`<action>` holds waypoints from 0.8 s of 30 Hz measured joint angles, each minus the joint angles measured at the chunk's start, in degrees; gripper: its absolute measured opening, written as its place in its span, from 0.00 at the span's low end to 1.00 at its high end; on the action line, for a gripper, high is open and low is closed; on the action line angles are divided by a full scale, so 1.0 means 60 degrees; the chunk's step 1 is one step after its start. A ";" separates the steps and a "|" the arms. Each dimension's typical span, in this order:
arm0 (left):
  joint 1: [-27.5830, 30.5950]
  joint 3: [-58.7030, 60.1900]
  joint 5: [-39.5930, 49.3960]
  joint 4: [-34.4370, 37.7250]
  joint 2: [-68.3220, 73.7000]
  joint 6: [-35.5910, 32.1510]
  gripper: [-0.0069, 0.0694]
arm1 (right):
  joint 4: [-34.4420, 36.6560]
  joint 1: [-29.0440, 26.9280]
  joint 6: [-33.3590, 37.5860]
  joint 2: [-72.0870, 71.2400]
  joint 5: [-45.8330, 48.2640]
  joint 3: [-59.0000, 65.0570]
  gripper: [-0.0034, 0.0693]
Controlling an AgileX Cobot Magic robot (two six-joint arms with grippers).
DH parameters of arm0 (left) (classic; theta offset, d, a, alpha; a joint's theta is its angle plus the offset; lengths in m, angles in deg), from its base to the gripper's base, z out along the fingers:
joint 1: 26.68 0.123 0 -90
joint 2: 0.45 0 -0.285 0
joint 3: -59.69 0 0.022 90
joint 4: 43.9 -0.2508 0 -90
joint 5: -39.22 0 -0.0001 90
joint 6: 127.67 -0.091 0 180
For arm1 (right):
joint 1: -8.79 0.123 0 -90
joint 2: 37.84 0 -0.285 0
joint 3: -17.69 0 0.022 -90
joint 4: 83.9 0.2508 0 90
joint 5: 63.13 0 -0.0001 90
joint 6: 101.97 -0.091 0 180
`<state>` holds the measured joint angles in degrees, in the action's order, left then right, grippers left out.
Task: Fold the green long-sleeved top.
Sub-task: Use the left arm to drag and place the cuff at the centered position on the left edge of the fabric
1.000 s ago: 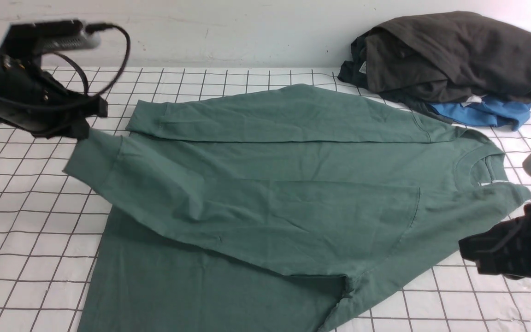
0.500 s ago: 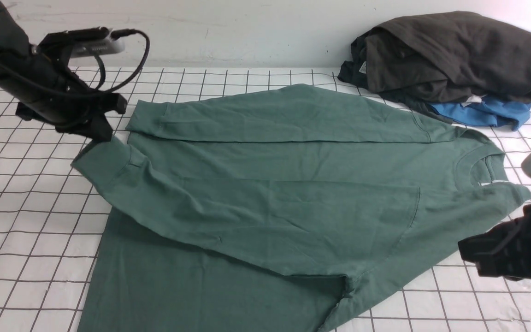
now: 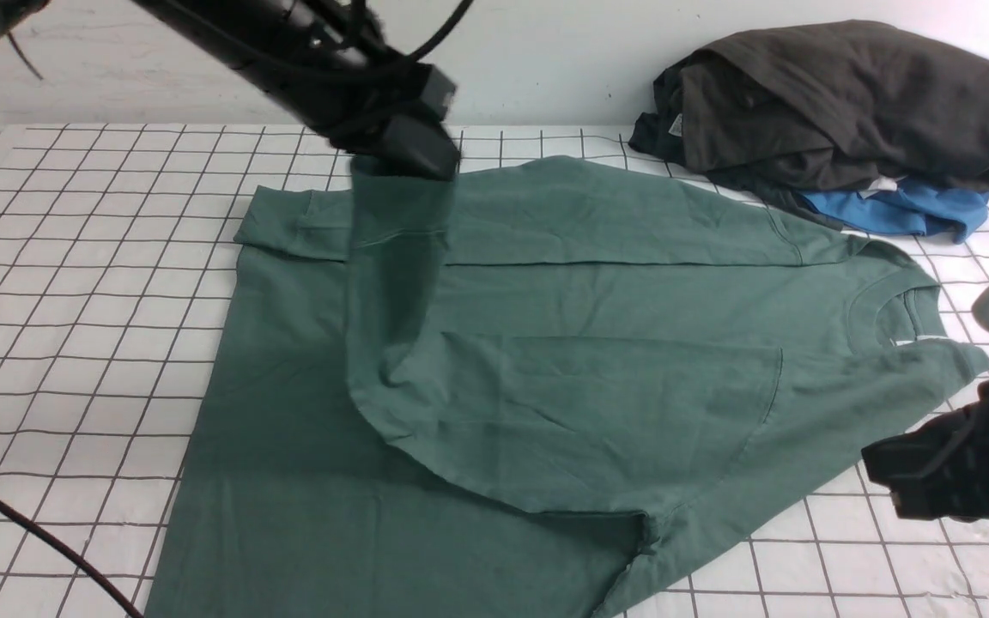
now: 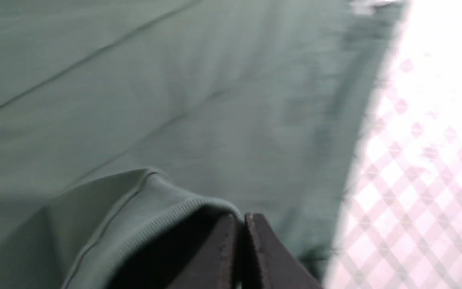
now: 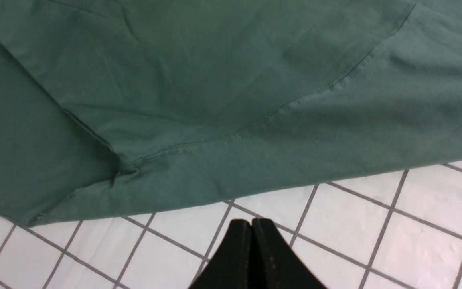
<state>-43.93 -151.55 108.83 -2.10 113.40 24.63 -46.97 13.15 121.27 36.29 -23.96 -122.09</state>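
My left wrist view is motion-blurred. Front view's bottom edge cuts off the green long-sleeved top [image 3: 563, 386], and its right edge crops my right gripper [image 3: 872, 463]. The blue garment [image 3: 898, 210] is mostly buried under dark garments [image 3: 846, 94].

Green top [image 3: 597, 386]; white black-grid table [image 3: 74, 283]; blue garment [image 3: 907, 210]

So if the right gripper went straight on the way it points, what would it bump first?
Probably the top: its edge lies just ahead of the shut right gripper. If the gripper tilts down, the table might come first; depth is unclear.
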 joint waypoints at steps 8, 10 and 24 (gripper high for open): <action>-0.2194 -0.2090 0.0206 0.3050 -0.0099 -0.1044 0.08 | -0.2648 0.0000 -0.1969 0.0000 0.0670 -0.0007 0.03; -0.2632 -0.2366 0.0247 0.3272 -0.0149 -0.1054 0.08 | -0.3735 0.0000 -0.2918 -0.0069 0.0953 -0.0007 0.03; -0.4452 -0.2484 0.0350 0.4887 -0.0144 -0.1366 0.08 | -0.9979 0.0000 -0.9253 -0.2465 0.1143 -0.0018 0.03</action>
<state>-70.64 -166.46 110.93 27.23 112.53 16.44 -106.84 13.15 65.75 21.50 -17.10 -122.20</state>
